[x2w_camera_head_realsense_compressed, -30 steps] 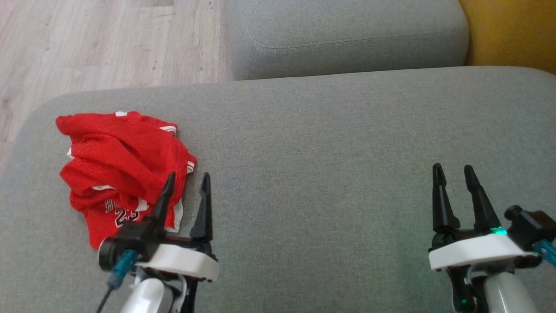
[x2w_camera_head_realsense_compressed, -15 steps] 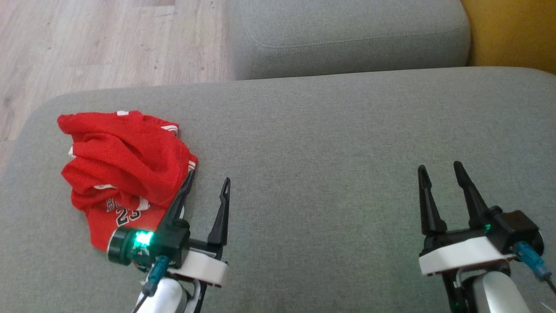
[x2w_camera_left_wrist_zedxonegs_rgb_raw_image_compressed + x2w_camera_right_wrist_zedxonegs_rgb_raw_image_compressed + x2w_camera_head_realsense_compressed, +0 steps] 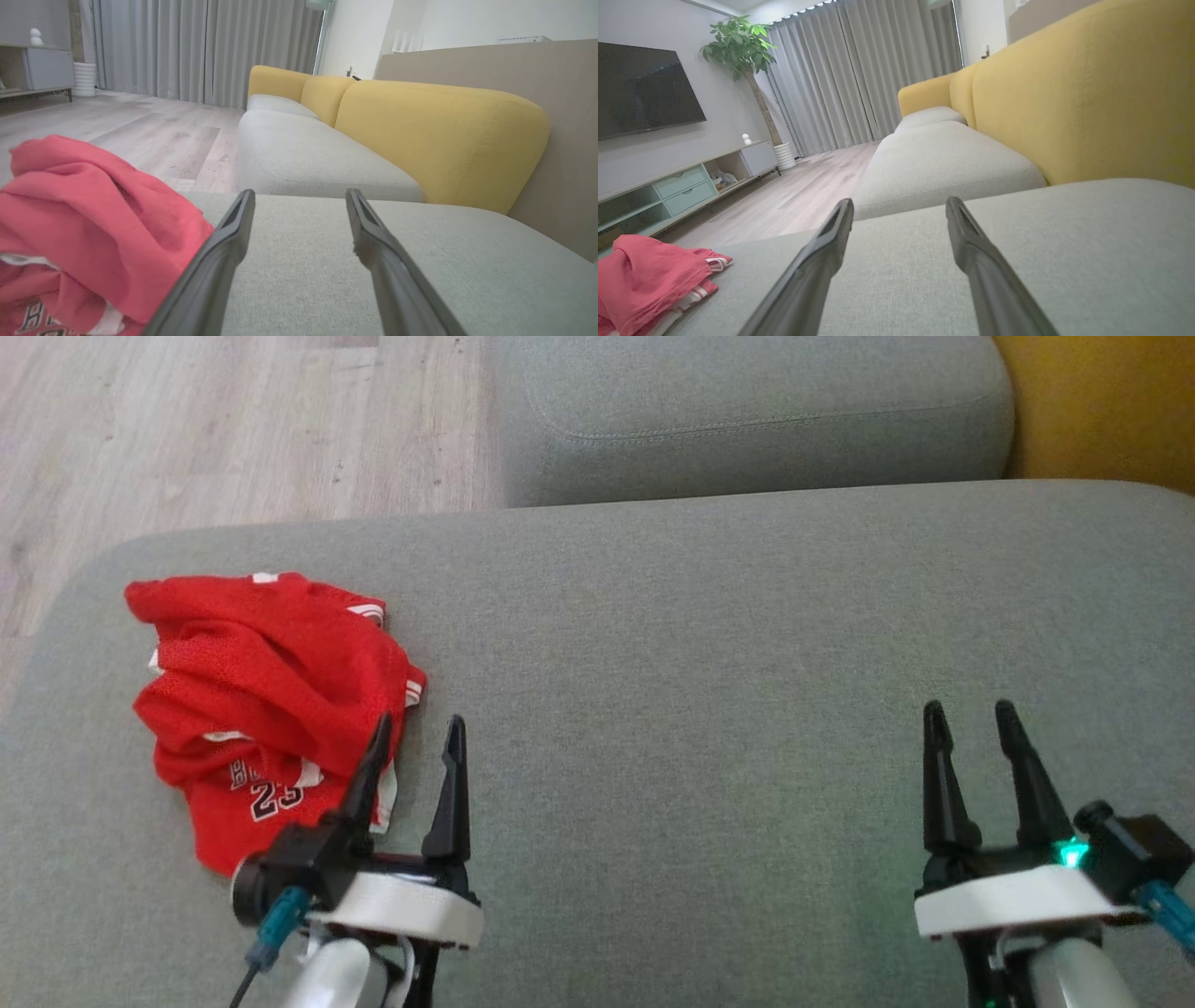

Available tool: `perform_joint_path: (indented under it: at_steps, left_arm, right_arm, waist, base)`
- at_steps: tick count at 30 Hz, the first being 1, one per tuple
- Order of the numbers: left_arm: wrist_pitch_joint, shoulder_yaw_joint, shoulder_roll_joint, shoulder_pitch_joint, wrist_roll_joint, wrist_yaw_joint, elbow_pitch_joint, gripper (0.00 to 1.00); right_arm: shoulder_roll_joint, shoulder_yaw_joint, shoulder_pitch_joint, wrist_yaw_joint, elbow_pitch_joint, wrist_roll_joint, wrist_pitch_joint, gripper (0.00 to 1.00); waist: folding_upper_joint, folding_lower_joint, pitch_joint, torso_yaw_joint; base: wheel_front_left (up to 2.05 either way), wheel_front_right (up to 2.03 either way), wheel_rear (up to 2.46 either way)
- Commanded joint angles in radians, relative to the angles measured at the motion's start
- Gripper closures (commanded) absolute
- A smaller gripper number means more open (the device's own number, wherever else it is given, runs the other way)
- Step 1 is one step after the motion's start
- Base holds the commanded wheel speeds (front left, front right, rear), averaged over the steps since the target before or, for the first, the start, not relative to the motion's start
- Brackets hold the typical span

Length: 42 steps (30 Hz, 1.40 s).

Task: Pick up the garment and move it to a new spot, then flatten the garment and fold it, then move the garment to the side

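Red garment lies bunched on the grey cushion just left of my left pincer, which gapes wide and empty to grab it, my right pincer likewise open, well apart.

1. The garment is laid on the seat cushion, just to the left of the left pincer and partly ahead of it.
2. The right pincer is seen over the same cushion, well apart to the right of the left pincer.
3. A second cushion is found ahead of both pincers, beyond the seat cushion's far edge.
4. The floor is seen ahead and left of the left pincer, past the garment.
5. The backrest is placed ahead and right of the right pincer.
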<state>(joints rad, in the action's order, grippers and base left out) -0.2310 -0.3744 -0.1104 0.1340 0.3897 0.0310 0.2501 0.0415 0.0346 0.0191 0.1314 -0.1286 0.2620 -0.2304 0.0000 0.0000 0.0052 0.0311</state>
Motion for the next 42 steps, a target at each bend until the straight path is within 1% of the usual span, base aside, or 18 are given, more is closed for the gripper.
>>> perform_joint_path:
  at_steps: [1,3,7,10,16,22,30,35,42]
  left_arm:
    - [-0.017,0.041,0.004,0.027,-0.009,-0.011,-0.017,0.0]
    - [-0.023,0.047,0.014,0.02,0.004,-0.036,0.019,0.0]
    - [-0.031,0.046,0.024,0.027,0.015,-0.068,0.096,0.0]
    - [-0.031,0.054,0.03,0.039,0.021,-0.076,0.123,0.0]
    - [-0.031,0.068,0.039,0.048,0.016,-0.085,0.133,0.0]
    - [-0.031,0.079,0.045,0.049,0.003,-0.088,0.137,0.0]
    - [-0.031,0.102,0.049,0.05,-0.022,-0.08,0.14,0.0]
    - [-0.031,0.126,0.049,0.042,-0.042,-0.068,0.138,0.0]
    - [-0.031,0.153,0.047,0.026,-0.058,-0.065,0.139,0.0]
  right_arm:
    - [0.008,0.029,-0.017,-0.001,0.022,-0.002,-0.018,0.0]
    - [0.009,0.036,-0.015,-0.001,0.003,-0.013,-0.024,0.0]
    - [0.009,0.044,-0.02,-0.001,-0.025,-0.027,-0.031,0.0]
    - [0.009,0.043,-0.024,-0.001,-0.031,-0.017,-0.031,0.0]
    - [0.009,0.042,-0.027,-0.001,-0.029,-0.008,-0.031,0.0]
    - [0.009,0.044,-0.025,-0.001,-0.026,-0.002,-0.031,0.0]
    - [0.009,0.08,-0.024,-0.001,-0.018,0.002,-0.031,0.0]
    - [0.009,0.113,-0.023,-0.001,-0.013,0.007,-0.031,0.0]
    - [0.009,0.156,-0.018,-0.001,-0.015,0.01,-0.031,0.0]
  waist:
    - [0.0,0.0,-0.001,-0.001]
    - [0.0,0.0,0.0,-0.002]
    - [0.0,0.0,0.0,-0.005]
    - [0.0,0.0,0.0,-0.006]
    - [0.0,0.0,-0.002,-0.004]
    - [0.0,0.0,-0.002,0.014]
    - [0.0,0.0,-0.004,0.081]
    - [0.0,0.0,-0.008,0.136]
    - [0.0,0.0,-0.02,0.219]
  base:
    - [0.0,0.0,0.0]
    - [0.0,0.0,0.0]
    - [0.0,0.0,0.0]
    - [0.0,0.0,0.0]
    - [0.0,0.0,0.0]
    - [0.0,0.0,0.0]
    - [0.0,0.0,0.0]
    - [0.0,0.0,0.0]
    - [0.0,0.0,0.0]
